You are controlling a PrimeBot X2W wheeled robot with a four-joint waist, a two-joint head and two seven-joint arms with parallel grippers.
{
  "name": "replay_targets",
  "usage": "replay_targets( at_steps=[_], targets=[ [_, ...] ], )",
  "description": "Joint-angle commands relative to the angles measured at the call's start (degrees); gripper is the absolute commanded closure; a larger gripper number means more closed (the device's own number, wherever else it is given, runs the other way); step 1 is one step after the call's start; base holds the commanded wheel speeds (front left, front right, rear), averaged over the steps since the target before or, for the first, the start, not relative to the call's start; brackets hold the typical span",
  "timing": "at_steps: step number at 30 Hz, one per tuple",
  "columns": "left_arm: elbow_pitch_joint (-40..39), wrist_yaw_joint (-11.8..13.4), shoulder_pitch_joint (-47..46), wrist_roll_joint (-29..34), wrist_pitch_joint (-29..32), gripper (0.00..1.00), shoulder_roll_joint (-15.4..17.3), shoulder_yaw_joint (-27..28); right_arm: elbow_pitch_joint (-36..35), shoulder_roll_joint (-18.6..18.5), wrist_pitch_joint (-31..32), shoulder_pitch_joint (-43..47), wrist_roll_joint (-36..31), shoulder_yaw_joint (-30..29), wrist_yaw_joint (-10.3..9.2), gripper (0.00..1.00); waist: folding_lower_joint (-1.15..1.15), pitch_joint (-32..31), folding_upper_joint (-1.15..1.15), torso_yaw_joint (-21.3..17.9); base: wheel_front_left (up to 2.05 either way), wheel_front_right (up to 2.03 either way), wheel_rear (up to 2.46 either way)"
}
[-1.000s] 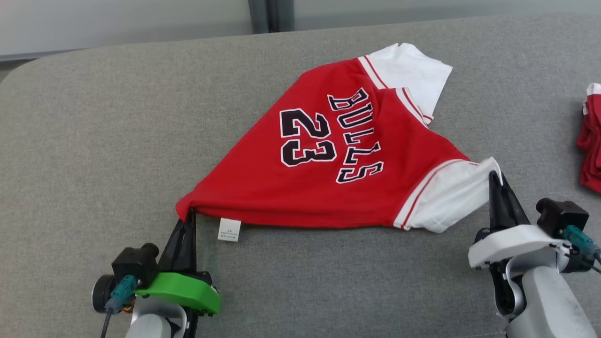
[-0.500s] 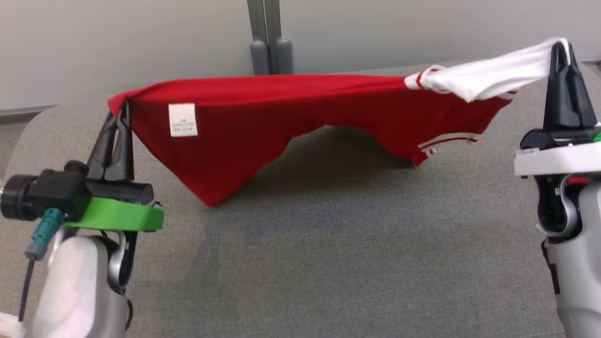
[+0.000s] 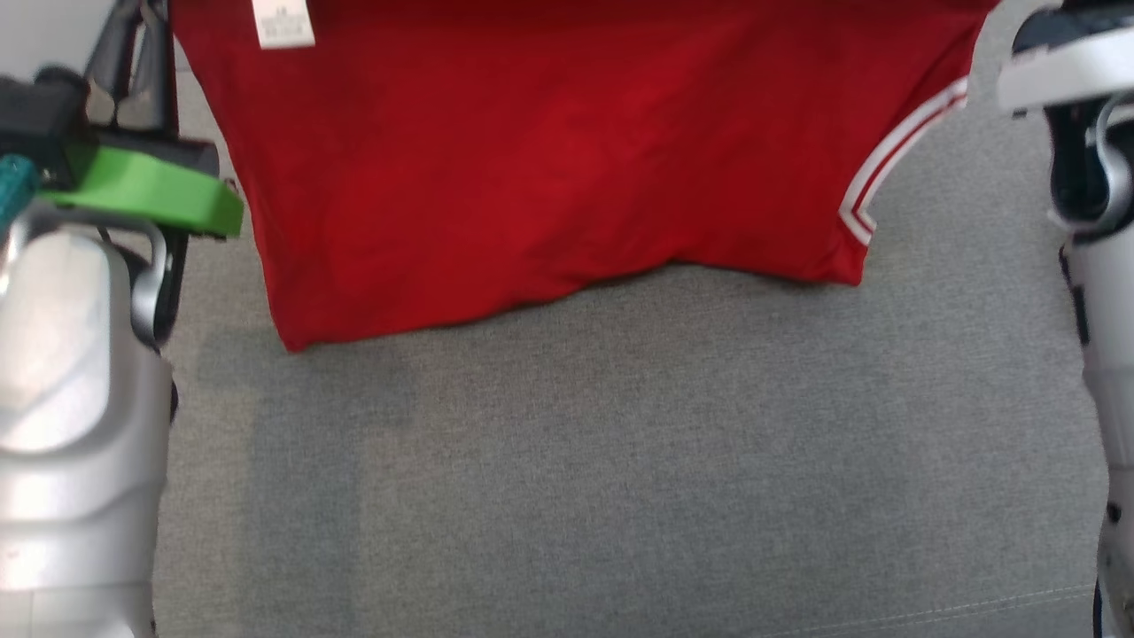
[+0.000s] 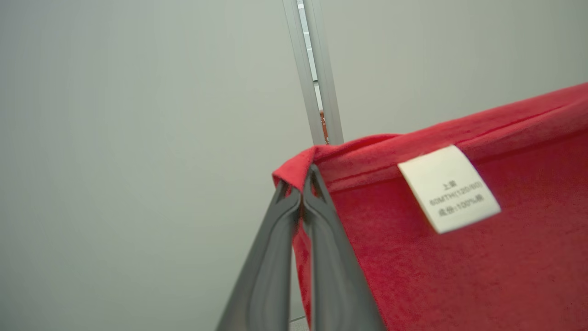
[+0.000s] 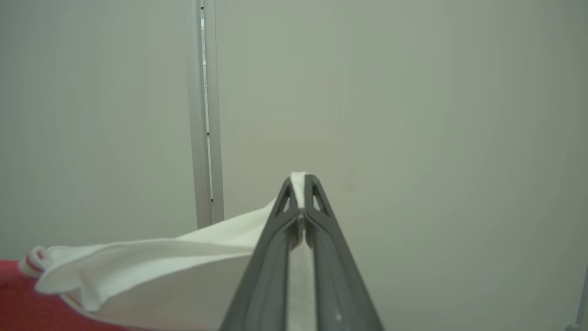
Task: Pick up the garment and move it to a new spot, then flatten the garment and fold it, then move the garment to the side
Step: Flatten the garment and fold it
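While above grey, perhaps upholstered surface (image 3: 620, 461): garment (image 3: 549, 159) tight in left pincer (image 4: 301, 184), right pincer (image 5: 298, 181); pale wall (image 5: 413, 115).

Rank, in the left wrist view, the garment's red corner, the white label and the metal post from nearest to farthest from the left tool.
1. The red corner: pinched in the left tool.
2. The white label: just to its right, on the garment.
3. The metal post: against the wall behind, farthest.
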Motion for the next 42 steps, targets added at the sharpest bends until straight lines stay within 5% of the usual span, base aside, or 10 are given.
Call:
replay_targets(
  at_steps=[1,10,17,24,31,42],
  targets=[
    [1.67,0.08,-4.57,0.64,0.01,1.00,0.81,-0.10,2.10,-0.51,-0.31,-4.94,-1.59,-0.24,-0.10,1.00,0.00,9.22,0.00,0.82,0.00,0.00,0.00],
    [10.01,2.74,-28.97,4.44,0.04,1.00,2.39,-0.10,11.22,-1.07,-0.54,-32.63,-12.42,-7.73,-0.14,1.00,0.00,17.45,0.00,1.91,0.00,0.00,0.00],
    [9.34,4.30,-34.78,6.12,0.05,1.00,2.49,-0.27,11.11,-0.99,-0.52,-38.72,-18.95,-13.97,-0.17,1.00,0.00,19.14,0.00,2.17,0.00,0.00,0.00],
    [10.77,5.38,-24.89,3.82,0.06,1.00,1.53,1.79,9.33,-1.20,-0.52,-27.42,-15.22,-14.39,-0.21,1.00,0.00,20.27,0.00,1.77,0.00,0.00,0.00],
    [8.59,7.03,-5.69,0.58,0.05,1.00,-2.70,6.48,4.81,-0.46,-0.53,-4.58,-6.47,-14.79,-0.47,1.00,0.00,17.15,0.00,1.52,0.00,0.00,0.00],
    [7.17,4.31,17.96,0.87,0.03,1.00,-8.82,10.60,3.13,3.09,-0.55,23.58,1.38,-8.77,-0.44,1.00,0.00,5.63,0.00,1.22,0.00,0.00,0.00]
  ],
)
